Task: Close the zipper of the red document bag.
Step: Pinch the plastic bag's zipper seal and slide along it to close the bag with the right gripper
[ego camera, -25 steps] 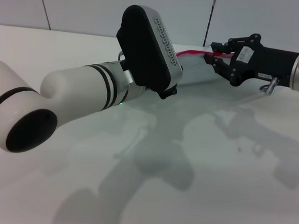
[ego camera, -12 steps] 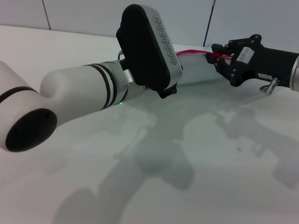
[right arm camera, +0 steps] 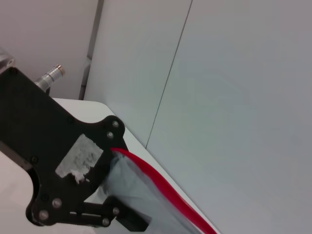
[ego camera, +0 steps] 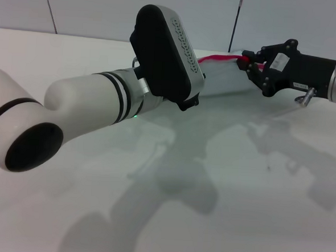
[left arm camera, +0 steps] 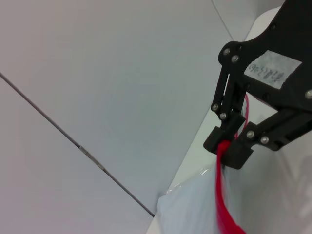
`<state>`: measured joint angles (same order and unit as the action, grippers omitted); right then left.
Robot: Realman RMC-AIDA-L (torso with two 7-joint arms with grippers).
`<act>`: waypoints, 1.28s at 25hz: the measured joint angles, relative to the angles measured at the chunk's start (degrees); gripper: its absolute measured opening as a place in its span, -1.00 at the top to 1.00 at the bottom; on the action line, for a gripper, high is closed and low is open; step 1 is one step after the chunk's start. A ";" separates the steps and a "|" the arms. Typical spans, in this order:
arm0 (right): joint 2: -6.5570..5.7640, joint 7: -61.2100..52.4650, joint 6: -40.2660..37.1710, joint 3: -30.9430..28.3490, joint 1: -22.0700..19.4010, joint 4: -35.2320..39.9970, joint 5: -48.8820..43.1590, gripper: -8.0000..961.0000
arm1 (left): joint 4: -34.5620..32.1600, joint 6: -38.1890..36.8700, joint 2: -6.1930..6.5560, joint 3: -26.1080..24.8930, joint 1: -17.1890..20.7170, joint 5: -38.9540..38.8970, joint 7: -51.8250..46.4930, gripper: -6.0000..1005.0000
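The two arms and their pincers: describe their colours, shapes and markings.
The left arm is glossy white and rounded, with black joint bands and a black end cap, carrying a long black oval housing with a dotted grey edge. The right pincer is a black linkage frame with silver screws and a worn white label; behind it sit a black wrist section, a white cuff and a small metal fitting.

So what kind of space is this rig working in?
Probably a lab or test bench: a plain white table, bare pale wall panels with dark seams, and only the clear document bag set out, its red zipper pinched by the right end effector.
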<state>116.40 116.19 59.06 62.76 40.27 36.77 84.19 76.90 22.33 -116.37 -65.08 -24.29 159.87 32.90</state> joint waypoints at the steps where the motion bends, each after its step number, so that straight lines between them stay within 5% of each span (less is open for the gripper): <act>1: -0.02 0.00 0.00 0.00 -0.01 -0.01 0.00 0.69 | 0.01 0.02 0.00 -0.05 0.05 0.00 0.03 0.87; 21: -0.03 -0.21 2.29 1.75 0.37 0.41 0.01 0.50 | -0.52 0.12 0.00 -0.04 0.07 0.00 0.59 0.87; 32: -0.03 -0.07 1.76 1.22 0.03 0.41 0.72 0.57 | -0.40 0.08 0.00 -0.06 0.06 0.00 0.59 0.87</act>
<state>116.37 116.12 60.82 63.98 40.30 37.17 84.91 76.50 22.40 -116.37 -65.14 -24.23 159.88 33.49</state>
